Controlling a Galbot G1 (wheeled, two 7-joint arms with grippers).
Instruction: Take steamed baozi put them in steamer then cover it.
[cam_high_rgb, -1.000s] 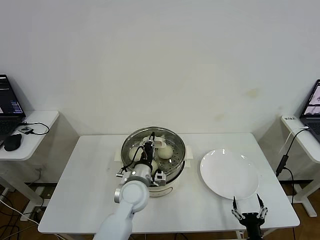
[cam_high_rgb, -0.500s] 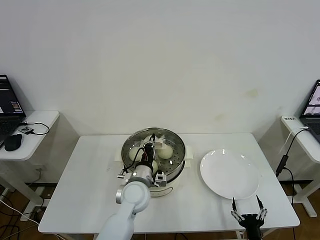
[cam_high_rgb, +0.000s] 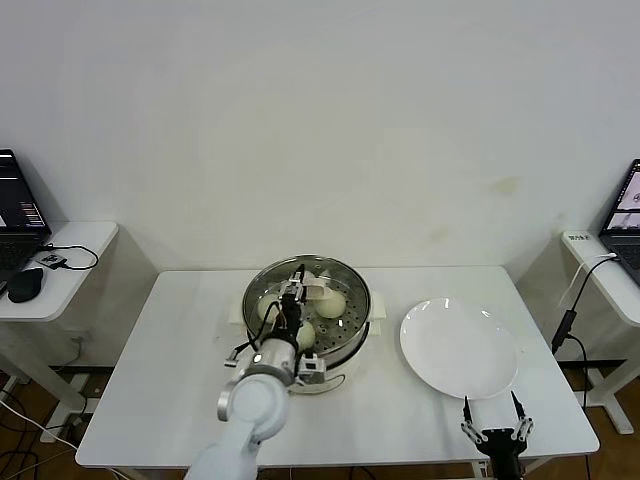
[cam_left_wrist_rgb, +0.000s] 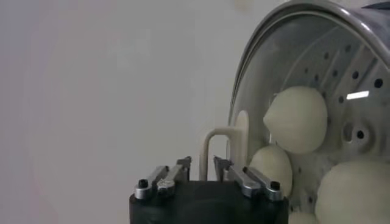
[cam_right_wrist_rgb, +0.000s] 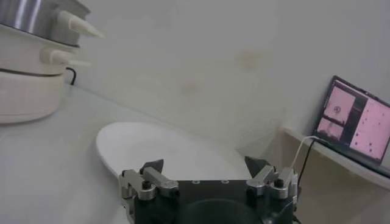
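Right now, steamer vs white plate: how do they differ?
The steamer is a deep shiny steel pot on a white base; the white plate is flat and shallow. The steamer holds steamed baozi with its glass cover on top; the plate holds nothing. The left gripper is over the steamer; the right gripper is parked near the plate. Both are round, on one table.
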